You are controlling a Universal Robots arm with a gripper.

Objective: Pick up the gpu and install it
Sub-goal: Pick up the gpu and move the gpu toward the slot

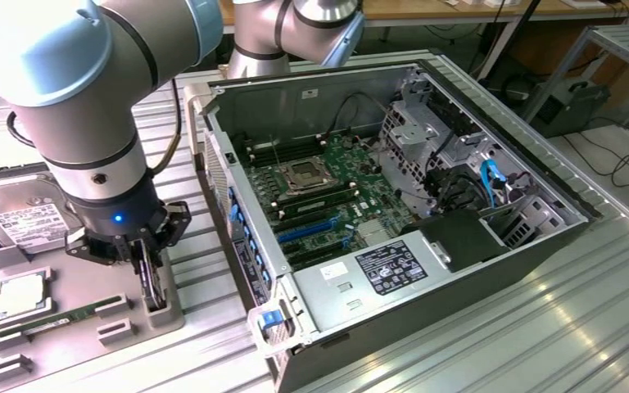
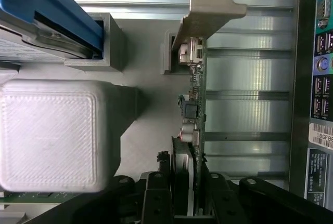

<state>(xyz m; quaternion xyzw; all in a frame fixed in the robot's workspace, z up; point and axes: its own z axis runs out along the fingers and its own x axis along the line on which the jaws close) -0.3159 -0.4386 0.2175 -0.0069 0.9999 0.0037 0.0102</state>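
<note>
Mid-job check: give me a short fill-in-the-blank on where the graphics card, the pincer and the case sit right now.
1. The green circuit card with the silver end bracket stands on its ____ in the grey moulded tray.
2. The black pincer is down over that card, and the open black computer case sits to the exterior view's ____ of it.
3. The silver hard drive with the white label lies to the exterior view's ____ of the pincer.
Missing words: edge; right; left.
</note>
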